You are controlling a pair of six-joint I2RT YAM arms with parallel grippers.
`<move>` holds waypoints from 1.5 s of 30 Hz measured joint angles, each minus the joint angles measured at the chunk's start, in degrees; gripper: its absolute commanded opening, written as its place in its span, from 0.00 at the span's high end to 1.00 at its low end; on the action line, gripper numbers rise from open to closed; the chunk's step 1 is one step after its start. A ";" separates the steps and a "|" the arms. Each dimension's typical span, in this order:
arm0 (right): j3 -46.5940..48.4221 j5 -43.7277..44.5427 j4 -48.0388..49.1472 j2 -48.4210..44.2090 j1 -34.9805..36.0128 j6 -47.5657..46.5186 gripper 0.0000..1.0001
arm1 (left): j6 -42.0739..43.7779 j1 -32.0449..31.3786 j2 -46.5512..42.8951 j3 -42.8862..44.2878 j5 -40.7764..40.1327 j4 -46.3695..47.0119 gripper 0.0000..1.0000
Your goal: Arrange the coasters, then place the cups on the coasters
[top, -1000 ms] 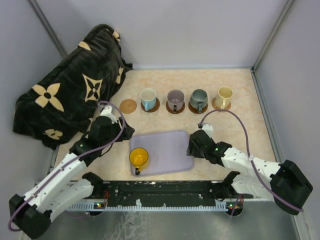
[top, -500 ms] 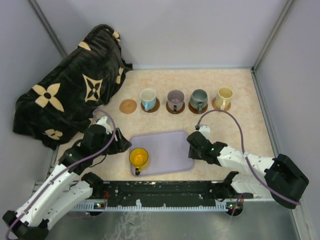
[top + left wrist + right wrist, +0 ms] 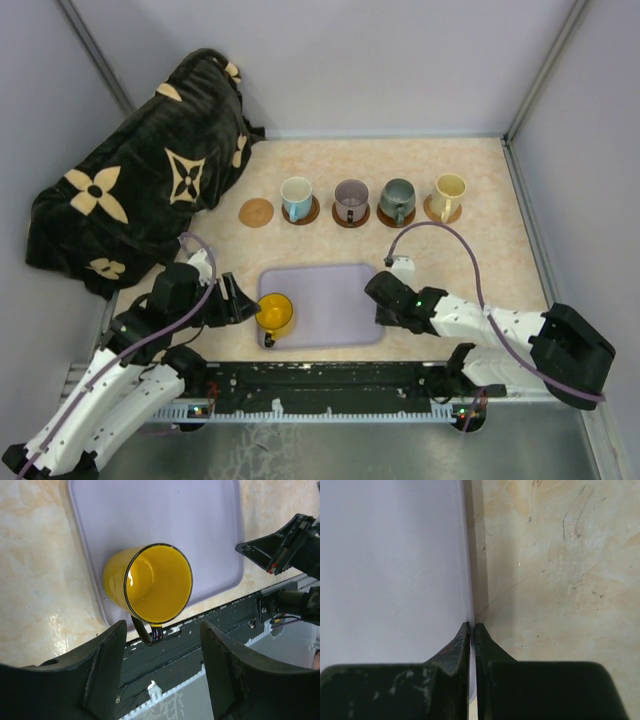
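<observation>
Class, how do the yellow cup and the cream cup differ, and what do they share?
The yellow cup stands on the lavender tray; the cream cup stands on a coaster, in the far row. The open left gripper faces the yellow cup; none is near the cream cup. Both stand upright, handled.

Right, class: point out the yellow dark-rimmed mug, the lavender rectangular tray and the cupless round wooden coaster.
yellow dark-rimmed mug (image 3: 155, 582): left wrist view, inner wall.
lavender rectangular tray (image 3: 335, 298): top view, bare centre.
cupless round wooden coaster (image 3: 257, 212): top view, disc centre.
</observation>
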 measured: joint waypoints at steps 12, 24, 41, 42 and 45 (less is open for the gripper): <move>0.66 0.37 -4.09 -0.46 3.17 5.29 1.00 | 0.11 -0.31 3.80 -4.79 4.48 -0.11 0.33; 0.66 0.28 -5.03 -0.74 3.39 6.19 1.00 | -0.76 -5.27 10.62 -5.75 4.90 2.69 0.33; -1.62 0.02 -5.01 -4.24 3.39 7.50 1.00 | -6.25 -16.85 19.71 -6.67 -4.92 9.97 0.65; -1.73 0.00 -5.11 -4.55 3.39 7.65 1.00 | -6.45 -16.87 19.69 -6.99 -5.31 10.67 0.66; -1.97 0.00 -5.20 -4.90 3.39 8.04 1.00 | -6.91 -16.92 19.78 -8.52 -6.34 12.66 0.74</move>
